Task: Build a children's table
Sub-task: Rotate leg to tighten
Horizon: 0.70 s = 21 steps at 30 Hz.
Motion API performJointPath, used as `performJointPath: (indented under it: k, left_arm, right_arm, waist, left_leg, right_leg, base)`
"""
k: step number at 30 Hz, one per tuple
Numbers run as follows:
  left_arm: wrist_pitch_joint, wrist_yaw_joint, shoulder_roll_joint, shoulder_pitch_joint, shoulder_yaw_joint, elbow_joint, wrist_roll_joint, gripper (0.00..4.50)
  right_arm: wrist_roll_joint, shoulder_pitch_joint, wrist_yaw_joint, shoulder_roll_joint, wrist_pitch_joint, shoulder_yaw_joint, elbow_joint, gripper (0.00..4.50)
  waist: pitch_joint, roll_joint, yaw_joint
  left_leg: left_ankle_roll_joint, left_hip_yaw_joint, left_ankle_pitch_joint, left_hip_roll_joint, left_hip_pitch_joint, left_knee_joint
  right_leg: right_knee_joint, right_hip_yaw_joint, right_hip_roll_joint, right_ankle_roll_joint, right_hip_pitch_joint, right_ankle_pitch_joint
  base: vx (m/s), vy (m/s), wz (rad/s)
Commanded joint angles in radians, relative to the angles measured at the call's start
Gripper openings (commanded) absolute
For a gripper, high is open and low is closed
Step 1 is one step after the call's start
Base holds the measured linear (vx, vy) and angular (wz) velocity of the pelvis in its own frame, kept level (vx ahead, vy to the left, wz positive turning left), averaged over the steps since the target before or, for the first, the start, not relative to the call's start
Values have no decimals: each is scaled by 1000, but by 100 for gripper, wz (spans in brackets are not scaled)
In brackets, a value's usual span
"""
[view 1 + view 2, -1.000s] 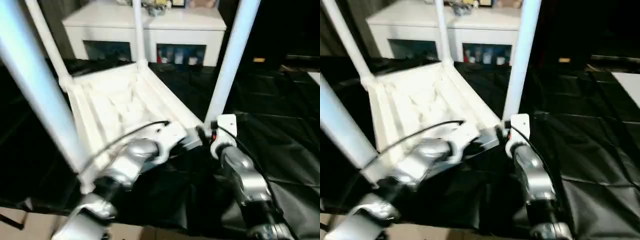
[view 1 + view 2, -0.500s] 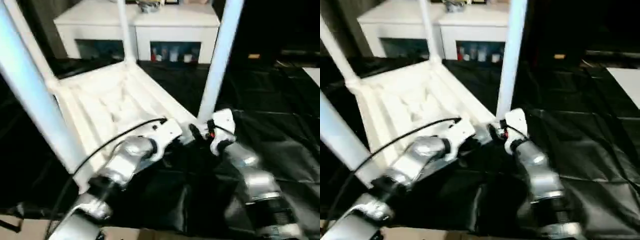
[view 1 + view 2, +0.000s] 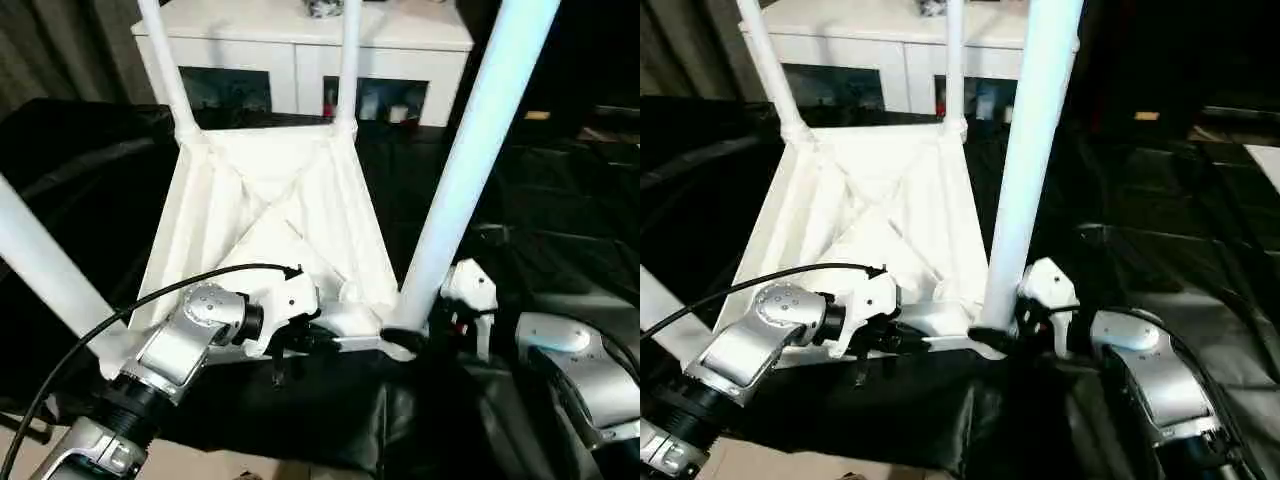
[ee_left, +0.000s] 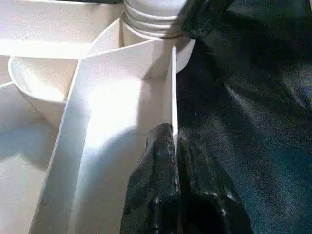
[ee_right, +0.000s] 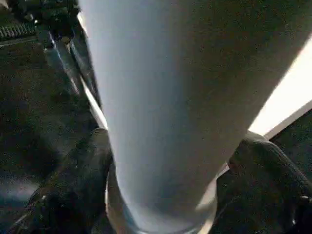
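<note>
The children's table lies upside down on black sheeting, its ribbed tabletop (image 3: pixel 270 200) facing up. Four white legs stand in the corner sockets: near right (image 3: pixel 470 170), near left (image 3: pixel 40 270), far left (image 3: pixel 165 60), far right (image 3: pixel 348 60). My left gripper (image 3: pixel 300 345) is shut on the tabletop's thin near rim wall (image 4: pixel 171 87), one black finger on each side. My right gripper (image 3: pixel 420 335) sits at the base of the near right leg (image 5: pixel 161 97). Its fingers (image 5: pixel 78 175) stand open astride the leg, with a small gap on one side.
A white cabinet with glass doors (image 3: pixel 300 50) stands behind the table. Crinkled black sheeting (image 3: pixel 560 200) covers the surface all around. A black cable (image 3: pixel 120 315) loops from my left forearm. A white board edge (image 3: pixel 1268 155) shows at the far right.
The view has shifted and the tabletop now lies squarer to me. My right gripper's fingers have spread wider around the near right leg's base. The left gripper keeps its hold on the rim.
</note>
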Motion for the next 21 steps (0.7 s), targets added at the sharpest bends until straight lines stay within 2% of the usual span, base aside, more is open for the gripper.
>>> performJointPath:
  k: [1,3,5,6,13,19,20,21]
  left_arm:
    - [-4,-32,-12,15,-34,-3,-16,0]
    - [-12,-28,-5,13,-31,2,-16,0]
    - [-18,-28,4,7,-25,7,-12,0]
    - [-18,-30,6,6,-24,6,-11,0]
    - [-12,-33,8,4,-18,8,-13,0]
    - [-13,-34,8,7,-17,8,-18,0]
    - [-5,-13,-2,11,-11,21,-13,0]
    - [-5,-13,-2,11,-11,21,-13,0]
  right_arm:
    - [-4,2,15,-4,8,24,-9,387]
    - [6,6,32,-12,15,27,-15,358]
    - [21,4,39,-18,26,21,-12,348]
    - [24,3,41,-20,28,20,-11,327]
    - [36,8,49,-6,54,11,-4,276]
    - [51,9,41,4,61,-2,-2,270]
    - [74,2,-16,49,72,-36,24,270]
    - [74,2,-16,49,72,-36,24,270]
  waist:
    - [-45,-17,-2]
    - [-46,-17,-1]
    - [-48,-16,-1]
    - [-50,-15,0]
    - [-51,-15,3]
    - [-52,-16,3]
    - [-52,-14,3]
    - [-52,-14,2]
  left_leg:
    - [65,-8,-199,45,17,-77]
    - [68,-8,-184,44,16,-75]
    - [80,-8,-157,43,14,-72]
    - [92,-7,-129,42,15,-69]
    - [98,-7,-131,43,16,-68]
    - [100,-6,-121,42,16,-66]
    - [101,-7,-120,42,16,-65]
    - [102,-6,-117,42,15,-65]
  right_leg:
    - [-70,32,-43,-252,36,-95]
    - [-68,31,-42,-252,37,-76]
    - [-64,30,-41,-256,39,-33]
    - [-59,30,-40,-265,40,12]
    - [-58,29,-41,-278,41,18]
    - [-56,29,-41,-279,42,27]
    - [-55,29,-41,-281,41,28]
    - [-55,29,-42,-283,41,31]
  base:
    - [0,0,0]
    - [0,0,0]
    - [0,0,0]
    - [0,0,0]
    - [0,0,0]
    - [0,0,0]
    - [0,0,0]
    - [0,0,0]
